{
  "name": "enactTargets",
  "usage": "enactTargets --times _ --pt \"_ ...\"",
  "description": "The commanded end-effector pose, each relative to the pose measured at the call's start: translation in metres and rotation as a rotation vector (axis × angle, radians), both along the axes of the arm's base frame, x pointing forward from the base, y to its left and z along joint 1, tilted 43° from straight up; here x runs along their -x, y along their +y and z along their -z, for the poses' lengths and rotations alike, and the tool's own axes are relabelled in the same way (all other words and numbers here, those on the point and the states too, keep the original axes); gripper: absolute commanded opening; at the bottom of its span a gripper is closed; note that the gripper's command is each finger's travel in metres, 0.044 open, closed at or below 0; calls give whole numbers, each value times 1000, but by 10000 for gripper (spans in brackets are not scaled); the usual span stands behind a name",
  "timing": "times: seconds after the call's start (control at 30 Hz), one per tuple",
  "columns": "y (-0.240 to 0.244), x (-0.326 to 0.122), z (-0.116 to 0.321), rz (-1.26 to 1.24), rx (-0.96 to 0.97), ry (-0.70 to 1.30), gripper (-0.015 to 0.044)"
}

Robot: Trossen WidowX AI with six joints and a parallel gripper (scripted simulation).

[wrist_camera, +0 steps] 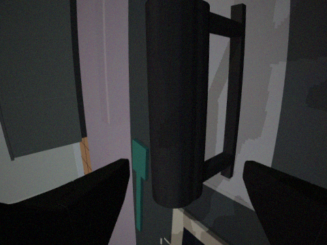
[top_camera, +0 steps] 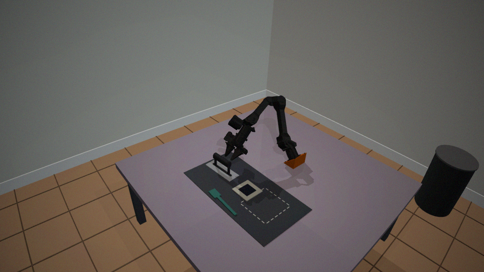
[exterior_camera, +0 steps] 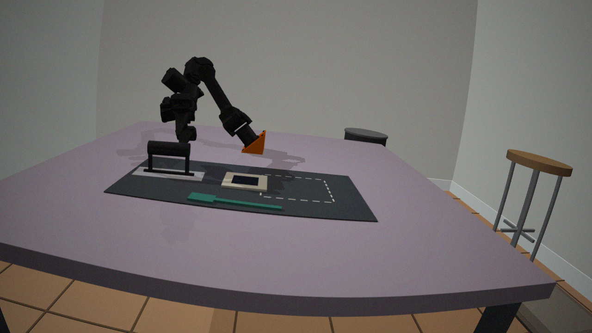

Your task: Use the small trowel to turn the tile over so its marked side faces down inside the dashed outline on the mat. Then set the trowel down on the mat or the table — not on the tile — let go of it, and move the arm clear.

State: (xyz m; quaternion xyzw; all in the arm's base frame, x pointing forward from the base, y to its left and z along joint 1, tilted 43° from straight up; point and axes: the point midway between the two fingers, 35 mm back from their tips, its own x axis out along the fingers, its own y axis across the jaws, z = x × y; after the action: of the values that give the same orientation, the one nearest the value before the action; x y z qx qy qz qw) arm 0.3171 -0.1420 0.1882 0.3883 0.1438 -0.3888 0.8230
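The trowel, a black bar handle (top_camera: 221, 158) (exterior_camera: 169, 148) (wrist_camera: 178, 102) on a thin light plate (top_camera: 210, 165) (exterior_camera: 138, 172), lies flat at the mat's left end. My gripper (top_camera: 228, 157) (exterior_camera: 185, 140) (wrist_camera: 187, 168) is open and empty, just behind the handle, near its height. In the wrist view the handle shows ahead between the fingertips. The cream tile (top_camera: 238, 189) (exterior_camera: 229, 184) (wrist_camera: 178, 221) lies flat, dark square up, beside the trowel plate and at the near-left edge of the dashed outline (top_camera: 265, 223) (exterior_camera: 333, 201). The mat's surface (top_camera: 270, 233) (exterior_camera: 355, 211) carries them all.
A green spatula-like tool (top_camera: 214, 193) (exterior_camera: 201, 197) (wrist_camera: 139, 159) lies along the mat's front edge. The arm's orange base (top_camera: 295, 161) (exterior_camera: 255, 144) stands on the table (top_camera: 338, 203) behind the mat. A dark bin (top_camera: 443, 182) and a stool (exterior_camera: 538, 161) stand off the table.
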Motion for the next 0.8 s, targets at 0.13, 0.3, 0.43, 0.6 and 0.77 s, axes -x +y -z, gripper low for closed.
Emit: enactTargets --times 0.13,0.3,0.43,0.6,0.77 --pt "-3 0 -3 -24 35 -26 300" --pt "-7 -6 0 -24 35 -26 300" --pt "-10 -10 2 -24 35 -26 300" --pt "-14 -16 6 -24 35 -27 300" --pt "-18 -22 9 -24 35 -27 300"
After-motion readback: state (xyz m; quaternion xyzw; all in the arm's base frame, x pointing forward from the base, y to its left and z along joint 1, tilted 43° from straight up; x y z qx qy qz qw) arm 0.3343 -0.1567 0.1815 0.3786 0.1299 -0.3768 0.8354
